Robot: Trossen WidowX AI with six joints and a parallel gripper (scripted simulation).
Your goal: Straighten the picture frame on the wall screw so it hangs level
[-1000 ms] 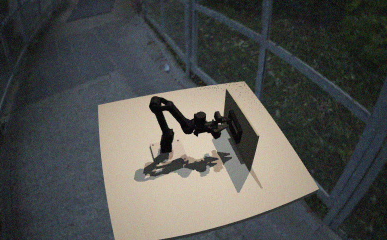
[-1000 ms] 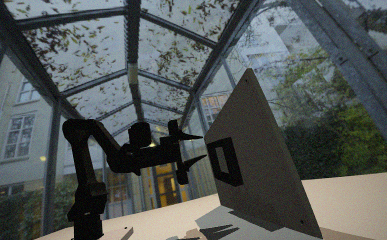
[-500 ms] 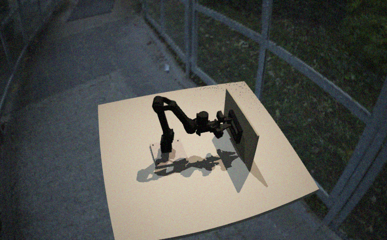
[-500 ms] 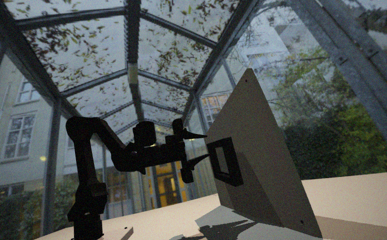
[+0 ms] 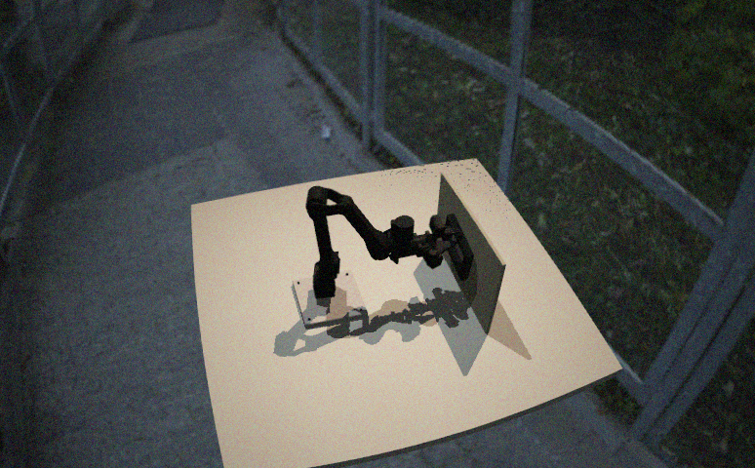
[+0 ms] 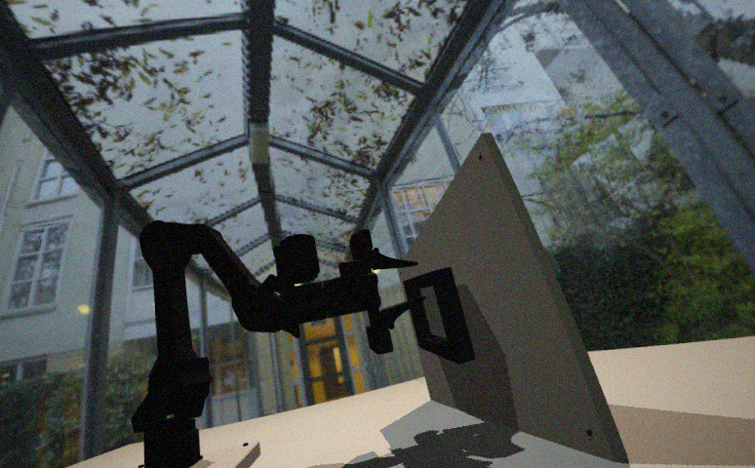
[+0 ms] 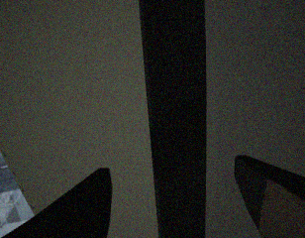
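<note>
Picture frame (image 6: 438, 316), black, rectangular, long axis near vertical, directly ahead of black parallel-jaw gripper (image 6: 400, 285); jaws apart, straddling the top bar, holding nothing.

No text, label, brand, number or sign can be read in any of the three views. The wall panel (image 6: 503, 278), the dark picture frame (image 6: 439, 316) on it, the black arm (image 6: 224, 284) and the bench (image 5: 370, 370) all show plain, unmarked surfaces.
</note>
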